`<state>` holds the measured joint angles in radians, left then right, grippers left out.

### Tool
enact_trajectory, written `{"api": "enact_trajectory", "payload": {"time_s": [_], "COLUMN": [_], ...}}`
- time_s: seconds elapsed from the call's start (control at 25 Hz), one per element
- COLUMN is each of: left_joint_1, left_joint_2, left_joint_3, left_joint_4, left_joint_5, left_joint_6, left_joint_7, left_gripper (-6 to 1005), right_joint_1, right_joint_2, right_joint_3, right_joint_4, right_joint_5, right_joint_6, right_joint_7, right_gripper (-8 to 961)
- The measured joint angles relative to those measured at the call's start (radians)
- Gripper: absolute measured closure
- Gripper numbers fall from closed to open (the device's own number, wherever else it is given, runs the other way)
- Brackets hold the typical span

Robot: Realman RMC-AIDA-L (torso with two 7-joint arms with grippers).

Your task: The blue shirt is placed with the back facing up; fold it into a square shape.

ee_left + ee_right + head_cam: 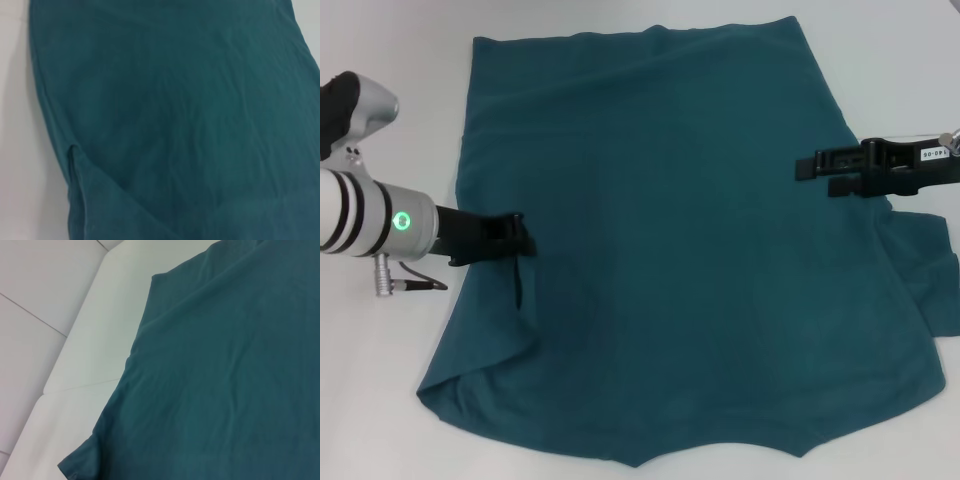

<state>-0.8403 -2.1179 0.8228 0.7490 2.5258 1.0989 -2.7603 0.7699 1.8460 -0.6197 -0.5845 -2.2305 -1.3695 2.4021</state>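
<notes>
The blue shirt (690, 240) is spread across the white table (410, 60) and fills most of the head view. Its plain back faces up, in a dark teal-blue, with only soft wrinkles across the cloth. The straight hem lies at the far side, and the near edge runs in a shallow wavy line close to the robot. The left sleeve is seen still being folded in over the body, so that a straight folded edge runs down the left side; in the left wrist view the same fold is shown as a diagonal flap over the shirt (175, 115). On the right, the other sleeve (930, 270) is still spread out flat on the table. In the right wrist view the shirt (225, 370) is seen with a corner of it lying on the white table (90, 340).

Bare table is left open beyond the far hem and along the left side, and a narrower strip on the right.

The left gripper (518, 240) is placed at the folded left edge, its black fingers closed on the cloth. The right gripper (810, 166) is held over the right edge of the shirt, near the sleeve; its fingers are parted.
</notes>
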Motion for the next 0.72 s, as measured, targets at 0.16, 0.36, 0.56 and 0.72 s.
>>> {"api": "enact_trajectory", "payload": {"time_s": [0.16,0.36,0.56,0.72], "left_joint_1": [-0.005,-0.018,-0.045,-0.062], "left_joint_2": [-0.004,-0.026,-0.033,-0.025], "left_joint_3": [0.005,0.006,0.013,0.047], "left_joint_4": [0.0,-0.001,-0.038,-0.072], "left_joint_5": [0.0,0.002,0.003,0.004], "left_joint_6": [-0.01,-0.023,-0.052,-0.076], "left_joint_7": [-0.002,-0.002,-0.001,0.015], "left_gripper": [917,901,885,872], "right_joint_1": [-0.001,-0.001,-0.001,-0.004], "right_joint_2": [0.001,0.002,0.003,0.002], "right_joint_3": [0.0,0.0,-0.002,-0.002], "right_joint_4": [0.0,0.0,0.001,0.001], "right_joint_5": [-0.001,-0.002,-0.001,-0.001], "right_joint_6": [0.002,0.002,0.002,0.0], "right_joint_7": [0.0,0.0,0.0,0.0], "right_gripper": [136,136,136,136]}}
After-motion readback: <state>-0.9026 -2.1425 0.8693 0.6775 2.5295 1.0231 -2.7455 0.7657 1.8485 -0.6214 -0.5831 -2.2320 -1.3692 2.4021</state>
